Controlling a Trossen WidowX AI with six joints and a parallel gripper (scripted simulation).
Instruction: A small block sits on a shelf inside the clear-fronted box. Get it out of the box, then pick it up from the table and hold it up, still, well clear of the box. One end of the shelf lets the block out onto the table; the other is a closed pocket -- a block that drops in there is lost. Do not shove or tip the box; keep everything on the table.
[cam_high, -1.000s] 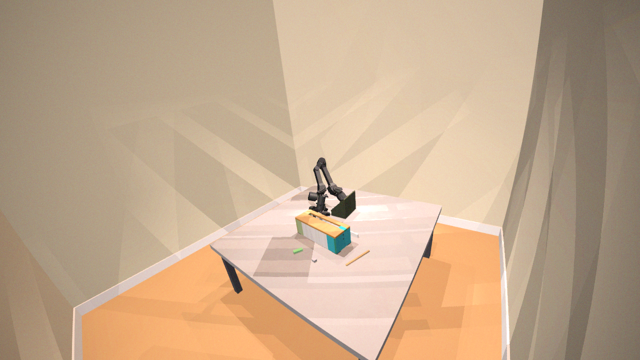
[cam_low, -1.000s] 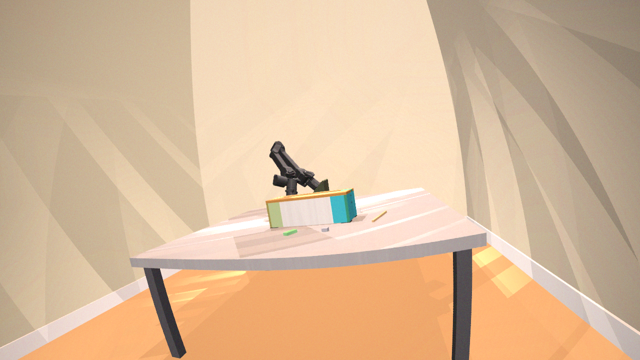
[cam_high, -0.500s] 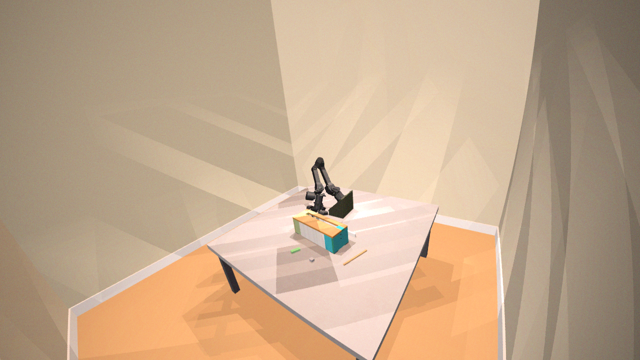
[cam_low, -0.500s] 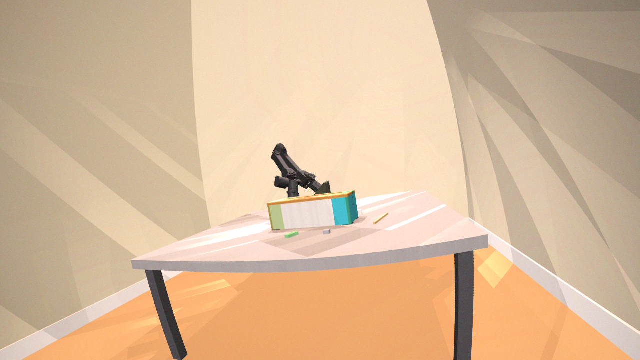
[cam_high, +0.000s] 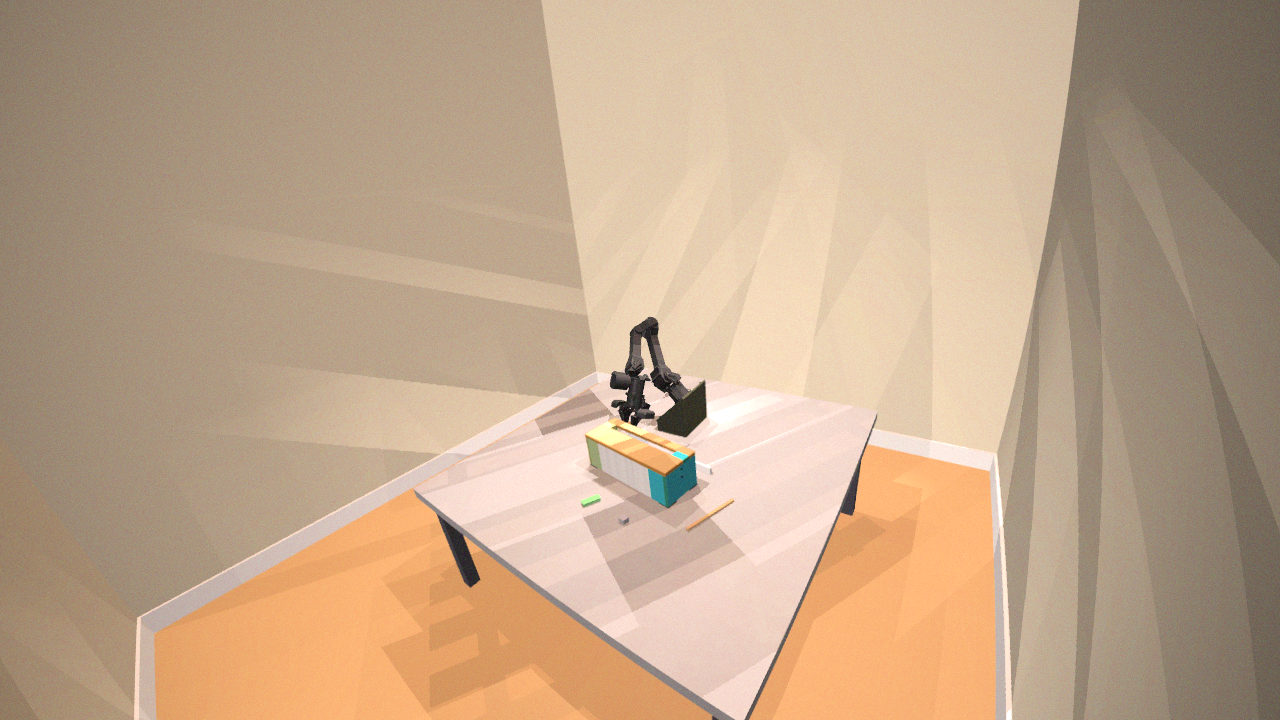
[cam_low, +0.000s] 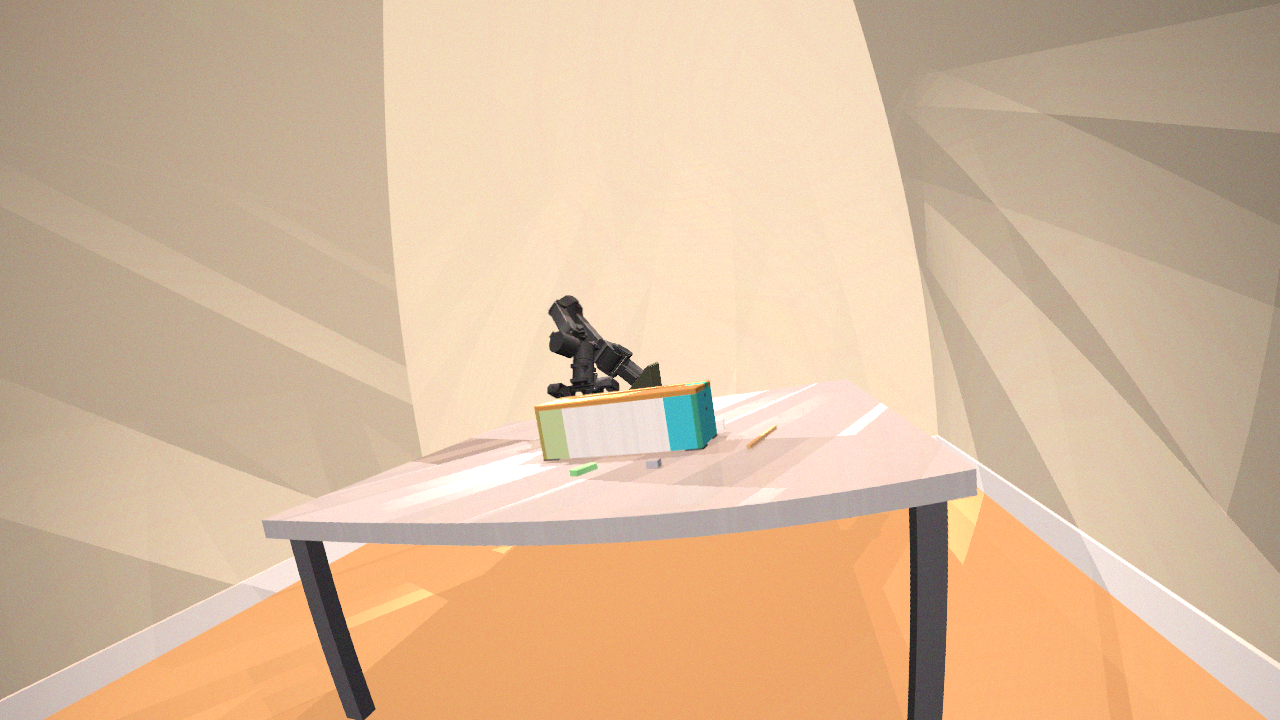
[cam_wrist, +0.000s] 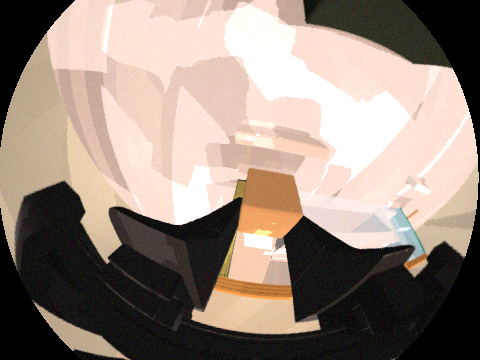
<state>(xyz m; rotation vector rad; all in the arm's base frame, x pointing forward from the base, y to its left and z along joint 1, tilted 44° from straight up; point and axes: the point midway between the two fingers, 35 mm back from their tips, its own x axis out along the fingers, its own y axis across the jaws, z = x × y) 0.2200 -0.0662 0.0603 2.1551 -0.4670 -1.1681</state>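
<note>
Where the wrist view looks down, I see the gripper (cam_wrist: 266, 223) closed part-way on an orange-brown piece (cam_wrist: 270, 196), which stands between its fingers. I cannot tell whether this piece is the block or part of the box (cam_high: 640, 465). The gripper sits at the box's green end, on the rear side, at the height of the box top. On the bench (cam_high: 716, 573) in front of the box lie a green chip (cam_high: 588, 501), a grey cube (cam_high: 623, 517) and a stick (cam_high: 709, 514).
</note>
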